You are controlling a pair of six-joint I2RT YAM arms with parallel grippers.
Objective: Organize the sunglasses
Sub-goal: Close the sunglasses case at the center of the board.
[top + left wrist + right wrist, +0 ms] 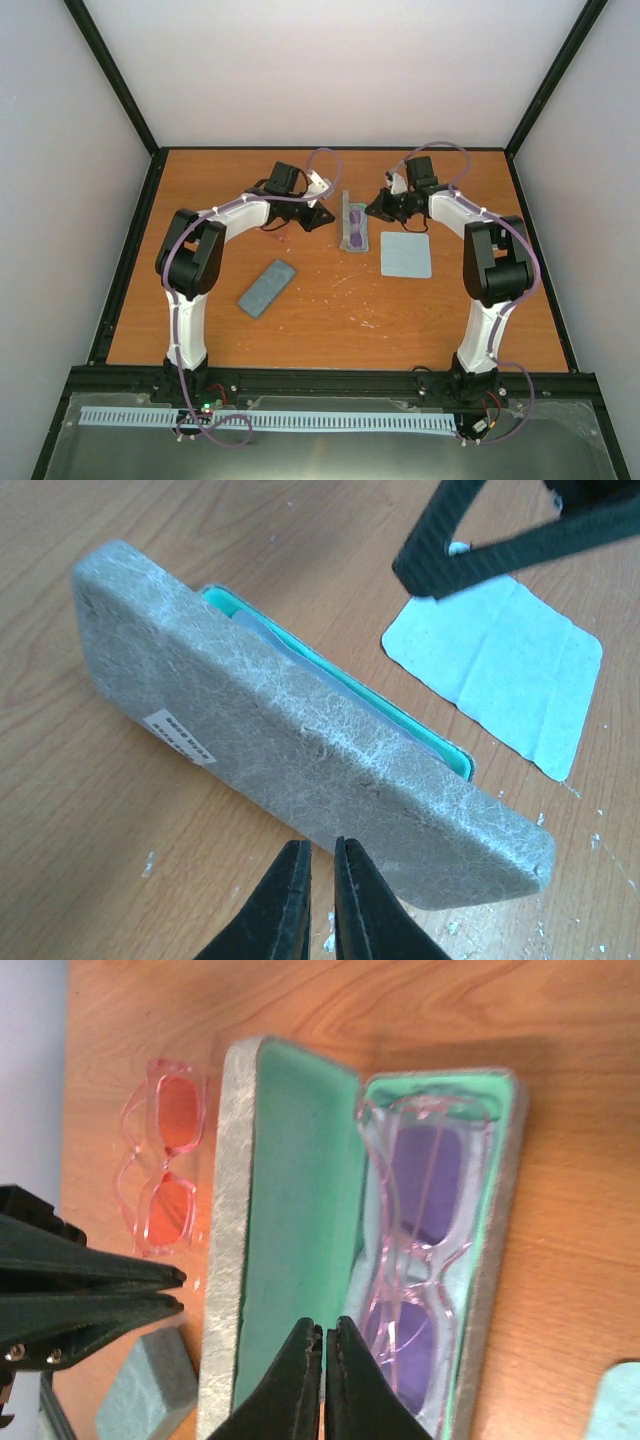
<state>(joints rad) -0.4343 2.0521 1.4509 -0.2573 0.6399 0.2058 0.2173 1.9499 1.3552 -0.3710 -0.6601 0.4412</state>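
Observation:
A grey case (354,228) lies open mid-table, its green-lined lid (290,1210) standing on edge. Pink-framed sunglasses (420,1260) with purple lenses lie in its tray. A second pair of sunglasses (160,1165), pink with red lenses, rests on the table behind the lid, beneath my left arm (280,232). My left gripper (318,848) is shut and empty, its tips close to the lid's grey outer face (300,750). My right gripper (322,1328) is shut and empty, its tips over the lid's inner lining near the hinge.
A pale blue cloth (407,254) lies flat to the right of the open case. A closed blue-grey case (267,288) sits at the front left. Black frame posts and white walls border the table.

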